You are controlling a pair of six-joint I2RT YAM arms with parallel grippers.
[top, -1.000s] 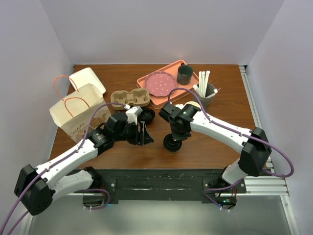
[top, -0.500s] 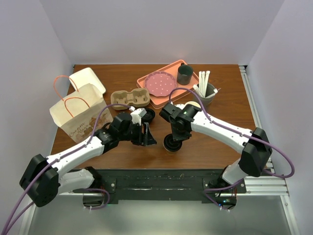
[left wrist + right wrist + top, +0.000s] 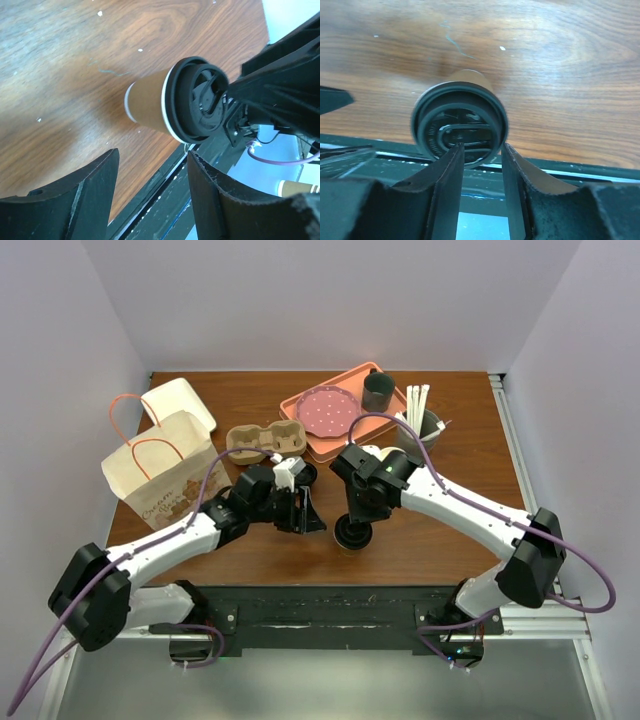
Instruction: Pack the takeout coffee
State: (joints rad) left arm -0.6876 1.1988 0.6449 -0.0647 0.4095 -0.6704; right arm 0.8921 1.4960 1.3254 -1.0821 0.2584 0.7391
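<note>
Close to the front edge of the table (image 3: 405, 546), low in the middle of the overhead view, the coffee cup (image 3: 149, 103) stands upright on the wood with its black lid (image 3: 196, 101) on top. Its long axis runs straight up from the tabletop.

The right claw (image 3: 481, 150) hangs directly above that lid. Its fingers are parted by a narrow gap that is slimmer than the lid, and there is nothing between them. The pictures do not show whether the tips touch the lid.

The left claw (image 3: 152, 159) sits just to the left of the cup in the overhead view, fingers spread wide and empty. Its opening faces the cup's paper wall from the side, and the cup lies straight ahead of it, near but apart.

So the right arm is the nearer one, but it is over the cup's top. The left arm is lined up across the upright body, which looks the better hold for lifting.

Farther back on the left stands the paper bag (image 3: 158, 476), open at the top, with a cardboard cup carrier (image 3: 262, 443) beside it toward the centre. The bag being on that side also favours the left arm.
</note>
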